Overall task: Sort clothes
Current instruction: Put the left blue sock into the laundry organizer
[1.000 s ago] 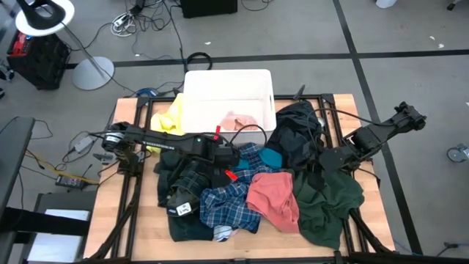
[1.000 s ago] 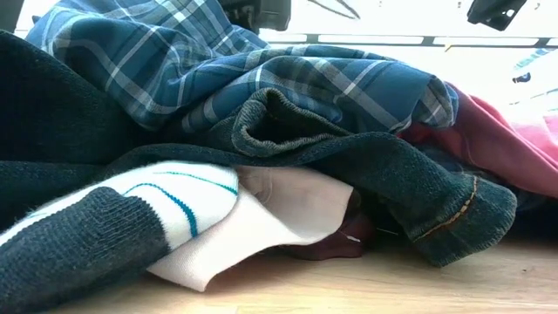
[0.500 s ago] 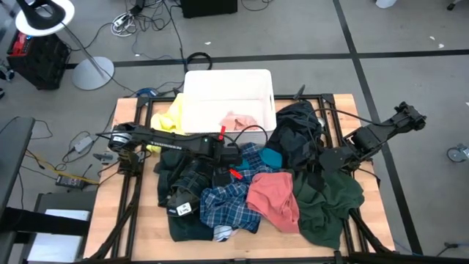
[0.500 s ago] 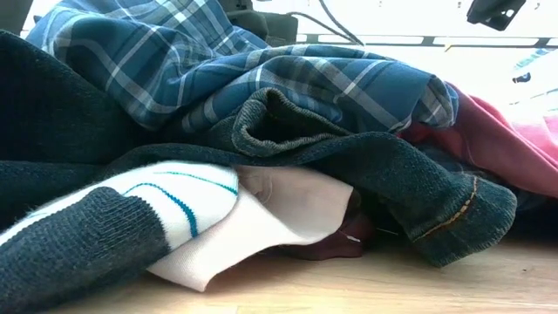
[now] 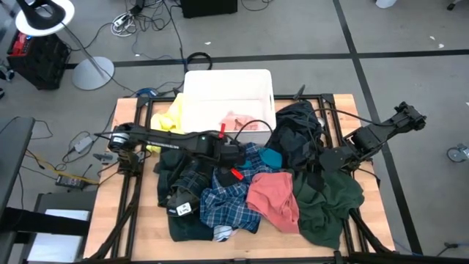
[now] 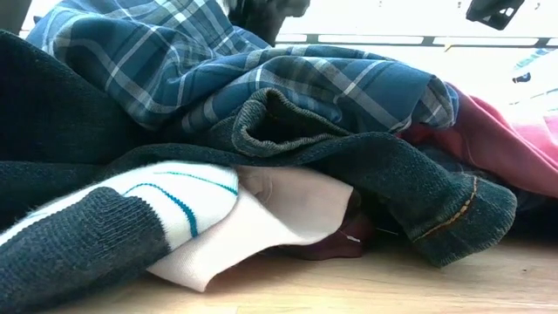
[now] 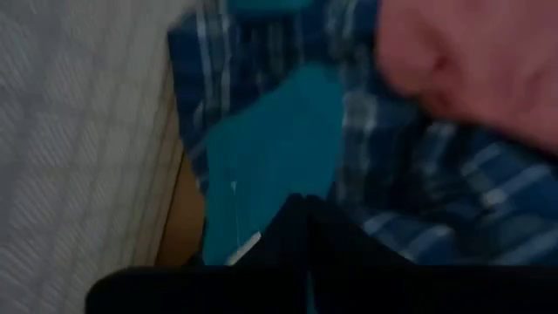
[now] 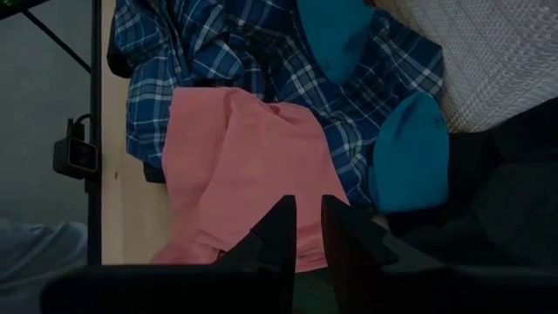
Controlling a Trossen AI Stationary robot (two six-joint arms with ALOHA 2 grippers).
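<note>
The left arm reaches low across the tabletop (image 5: pixel 124 110) from its left edge toward the middle, its forearm lying almost flat. Its tool, the left tool (image 5: pixel 236 163), sits at the near wall of the white bin (image 5: pixel 192 81), down on the heap of clothes. The fingers (image 7: pixel 305 244) are pressed together, and in the left wrist view their tips meet over the teal cloth (image 7: pixel 279 148) that lies on the blue plaid shirt (image 5: pixel 227 198); whether any fabric is pinched between them cannot be told.

The right arm is bent at the tabletop's right side, above the dark green garment (image 5: pixel 330 202). Its tool, the right tool (image 8: pixel 307 228), hangs over the dark garments just right of the salmon pink one (image 8: pixel 248 161) with a narrow slit between the fingers and nothing in it.

The clothes lie heaped across the middle and right of the tabletop: a black garment (image 5: pixel 297 132) beside the bin, a dark knit piece (image 5: pixel 187 191) at the front left, a yellow garment (image 5: pixel 172 117) by the bin's left wall. One pale pink piece (image 5: pixel 238 119) lies inside the bin.
</note>
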